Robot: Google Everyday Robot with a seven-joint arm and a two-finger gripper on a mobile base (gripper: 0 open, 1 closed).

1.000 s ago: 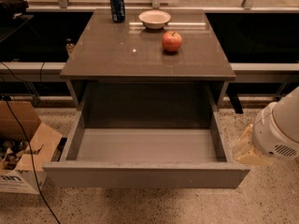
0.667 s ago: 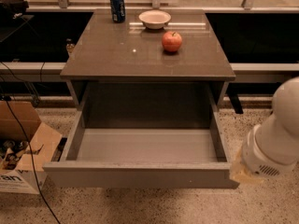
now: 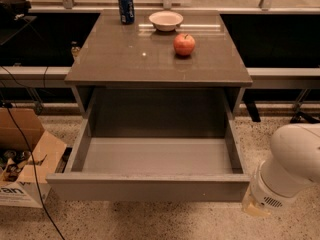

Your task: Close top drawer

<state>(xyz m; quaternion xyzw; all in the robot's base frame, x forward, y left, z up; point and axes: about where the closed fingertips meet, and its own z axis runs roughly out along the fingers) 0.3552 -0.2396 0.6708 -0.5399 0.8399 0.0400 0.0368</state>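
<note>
The top drawer is pulled far out of the grey cabinet, and its inside is empty. Its plain flat front panel faces the camera, low in the view. My white arm comes in at the lower right. The gripper is at the arm's lower end, just beside the right end of the drawer's front panel and mostly hidden by the arm's body. I cannot tell whether it touches the panel.
On the cabinet top stand a blue soda can, a white bowl and a red apple. An open cardboard box and cables lie on the floor at the left. A rail runs behind the cabinet.
My arm has moved left and lower, bringing the gripper close to the right end of the drawer front. The drawer stays open as before.
</note>
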